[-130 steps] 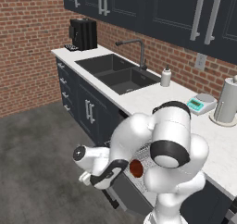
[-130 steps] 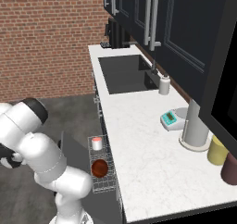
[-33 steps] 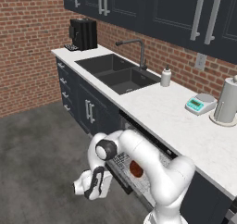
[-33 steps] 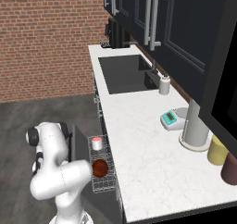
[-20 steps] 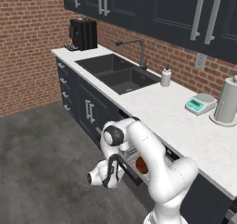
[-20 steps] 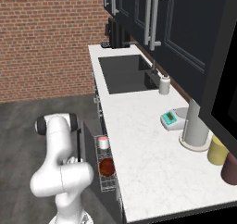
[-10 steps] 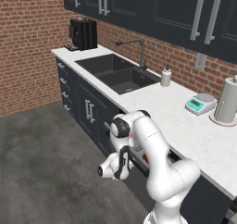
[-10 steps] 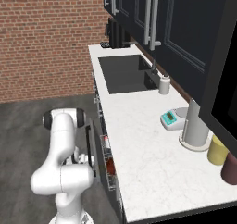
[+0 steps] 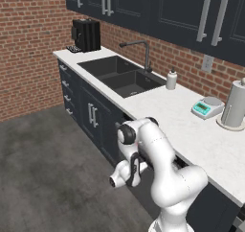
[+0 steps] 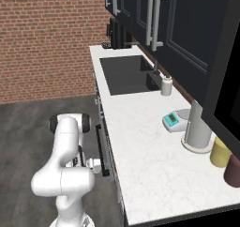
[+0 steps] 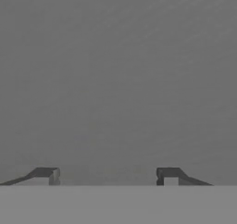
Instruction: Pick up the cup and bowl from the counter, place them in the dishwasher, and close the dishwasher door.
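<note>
pressing dishwasher door (image 10: 100, 149) with open hand (image 11: 107, 176)

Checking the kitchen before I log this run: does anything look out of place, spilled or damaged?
Nothing stands out. The counter is tidy, with no spills; the scale and jars stand upright. The dishwasher door is nearly upright, not fully shut.

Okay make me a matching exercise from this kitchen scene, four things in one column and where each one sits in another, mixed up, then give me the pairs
Things:
1. soap bottle
2. scale
3. coffee machine
4. yellow jar

Places:
A. far end of the counter, beyond the sink
B. beside the maroon jar
C. next to the faucet
D. beside the paper towel roll

Pairs: 1-C, 2-D, 3-A, 4-B
</note>
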{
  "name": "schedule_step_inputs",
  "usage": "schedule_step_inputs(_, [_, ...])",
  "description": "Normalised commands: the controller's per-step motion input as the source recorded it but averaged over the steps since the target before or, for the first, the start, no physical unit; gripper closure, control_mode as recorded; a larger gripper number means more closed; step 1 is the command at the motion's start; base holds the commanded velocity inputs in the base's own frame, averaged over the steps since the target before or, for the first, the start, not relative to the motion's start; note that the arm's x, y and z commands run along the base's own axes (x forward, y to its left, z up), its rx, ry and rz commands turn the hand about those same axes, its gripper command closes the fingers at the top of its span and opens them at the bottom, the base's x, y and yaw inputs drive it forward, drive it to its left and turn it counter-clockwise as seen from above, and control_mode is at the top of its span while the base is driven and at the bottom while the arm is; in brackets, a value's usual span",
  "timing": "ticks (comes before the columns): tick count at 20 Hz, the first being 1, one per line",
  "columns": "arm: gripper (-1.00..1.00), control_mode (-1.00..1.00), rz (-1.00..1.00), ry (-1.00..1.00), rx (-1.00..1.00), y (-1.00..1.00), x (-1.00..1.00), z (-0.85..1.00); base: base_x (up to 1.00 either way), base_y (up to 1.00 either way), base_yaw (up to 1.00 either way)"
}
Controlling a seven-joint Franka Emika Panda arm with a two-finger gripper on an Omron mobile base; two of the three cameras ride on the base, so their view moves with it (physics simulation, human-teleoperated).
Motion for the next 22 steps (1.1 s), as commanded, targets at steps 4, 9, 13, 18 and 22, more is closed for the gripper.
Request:
schedule_step_inputs(4, [-1.0, -1.0, -0.02, -0.2, -0.33, -0.78, 0.44, 0.0, 0.0, 0.0, 0.0])
schedule_step_inputs(9, [-1.0, -1.0, -0.03, -0.04, -0.25, -0.98, 0.47, 0.0, 0.0, 0.0, 0.0])
schedule_step_inputs(13, [-1.0, -1.0, 0.0, -0.06, -0.19, -1.0, 0.4, 0.0, 0.0, 0.0, 0.0])
schedule_step_inputs(18, [-1.0, -1.0, -0.01, -0.02, -0.16, -1.0, 0.34, 0.02, 0.0, 0.0, 0.0])
schedule_step_inputs(22, [-1.0, -1.0, -0.02, 0.0, -0.06, -1.0, 0.21, 0.25, 0.0, 0.0, 0.0])
